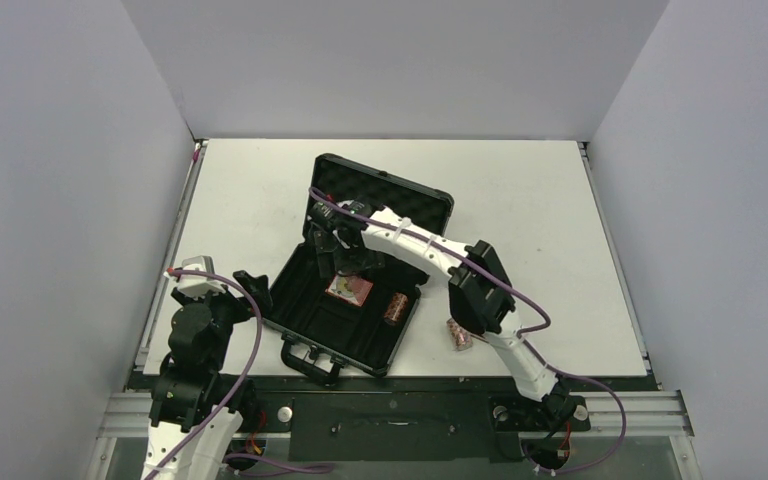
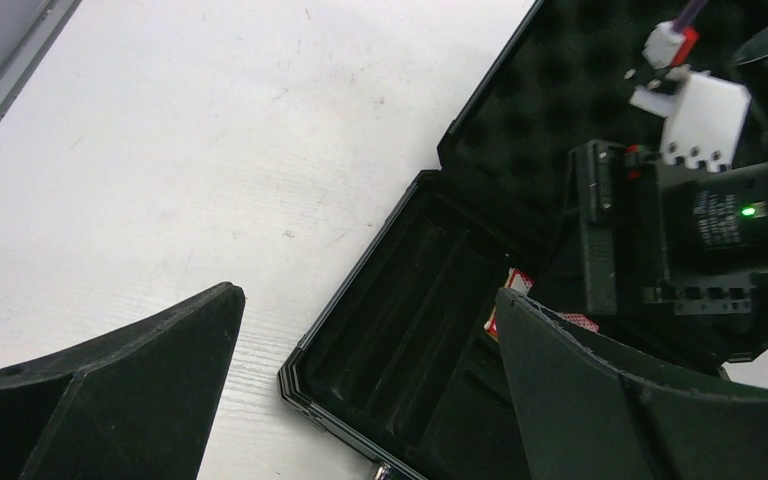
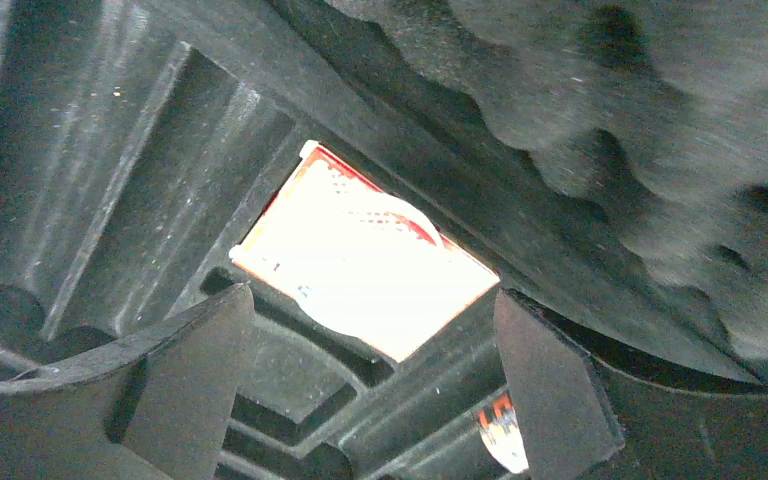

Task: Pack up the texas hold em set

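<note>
The black case [image 1: 310, 305] lies open in the middle of the table, its foam-lined lid [image 1: 400, 200] raised behind it. The pink card box [image 1: 349, 289] lies flat in the tray, and one reddish-brown chip roll [image 1: 396, 308] lies to its right. A second chip roll [image 1: 457, 336] lies on the table outside the case. My right gripper [image 3: 375, 295] hangs open just above the card box [image 3: 360, 255], not touching it. My left gripper [image 2: 368, 293] is open over the case's near left corner [image 2: 300, 385], holding nothing.
White walls enclose the table on three sides. The raised lid's foam [image 3: 640, 120] is close behind my right gripper. The right arm [image 1: 480, 285] crosses over the case's right side. The case handle [image 1: 310, 360] faces the near table edge.
</note>
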